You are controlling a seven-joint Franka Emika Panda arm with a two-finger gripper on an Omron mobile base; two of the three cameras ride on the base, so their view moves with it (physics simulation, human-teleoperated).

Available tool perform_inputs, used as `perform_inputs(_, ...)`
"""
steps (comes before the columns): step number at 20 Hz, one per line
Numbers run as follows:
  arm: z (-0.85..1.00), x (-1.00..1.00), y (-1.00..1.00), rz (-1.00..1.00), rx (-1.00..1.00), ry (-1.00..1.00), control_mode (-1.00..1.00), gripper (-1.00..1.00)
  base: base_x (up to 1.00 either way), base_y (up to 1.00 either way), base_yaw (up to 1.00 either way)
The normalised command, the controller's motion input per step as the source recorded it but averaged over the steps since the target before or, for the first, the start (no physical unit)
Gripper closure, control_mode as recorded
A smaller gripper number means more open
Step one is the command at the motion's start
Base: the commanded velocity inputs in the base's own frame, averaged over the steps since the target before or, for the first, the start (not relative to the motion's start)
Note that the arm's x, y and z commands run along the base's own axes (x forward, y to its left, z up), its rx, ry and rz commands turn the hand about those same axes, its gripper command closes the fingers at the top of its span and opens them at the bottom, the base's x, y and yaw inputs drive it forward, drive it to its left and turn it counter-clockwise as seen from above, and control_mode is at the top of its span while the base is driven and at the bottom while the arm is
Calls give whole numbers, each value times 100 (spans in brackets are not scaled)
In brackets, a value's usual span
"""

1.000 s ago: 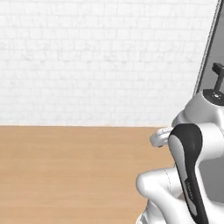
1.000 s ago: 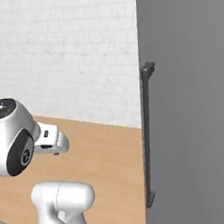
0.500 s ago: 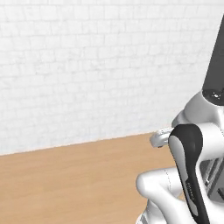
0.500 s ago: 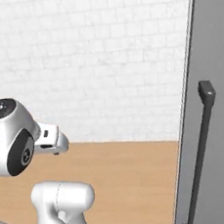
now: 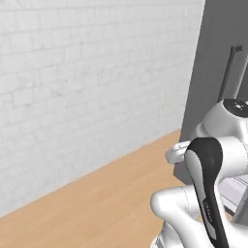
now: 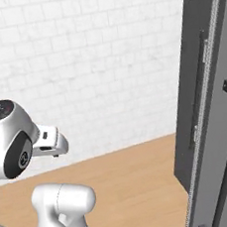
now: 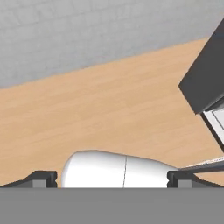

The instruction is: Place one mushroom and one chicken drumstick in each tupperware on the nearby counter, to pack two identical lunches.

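Note:
In the hand view my gripper (image 7: 113, 177) is open, its two dark fingertips (image 7: 41, 177) standing far apart with nothing held between them. It looks down on a light wooden floor (image 7: 109, 100). The mushroom, the chicken drumstick, the tupperware and the counter are out of view. My arm is folded close over the base, with its white and black links low in the left base view (image 5: 208, 193) and in the right base view (image 6: 19, 146).
A tall dark grey appliance (image 5: 213, 72) with a long bar handle (image 5: 230, 68) stands to the right, close by, and also rises at the right of the right base view (image 6: 218, 98). Its dark edge (image 7: 205, 78) reaches into the hand view. A white brick wall (image 5: 87, 87) stands behind the floor.
The whole picture has shifted in both base views, so the base has moved. The dark appliance now sits differently at the right. The arm keeps its pose and the gripper stays open.

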Motion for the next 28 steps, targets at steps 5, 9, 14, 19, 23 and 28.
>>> perform_inputs(5,0,0,0,0,0,0,100,-100,62,39,-73)
perform_inputs(9,0,0,0,0,0,0,100,-100,62,44,-77)
perform_inputs(14,0,0,0,0,0,0,100,-100,60,49,-79)
perform_inputs(19,0,0,0,0,0,0,100,-100,70,45,-78)
perform_inputs(23,0,0,0,0,0,0,100,-100,83,38,-76)
perform_inputs(28,0,0,0,0,0,0,100,-100,88,18,-68)
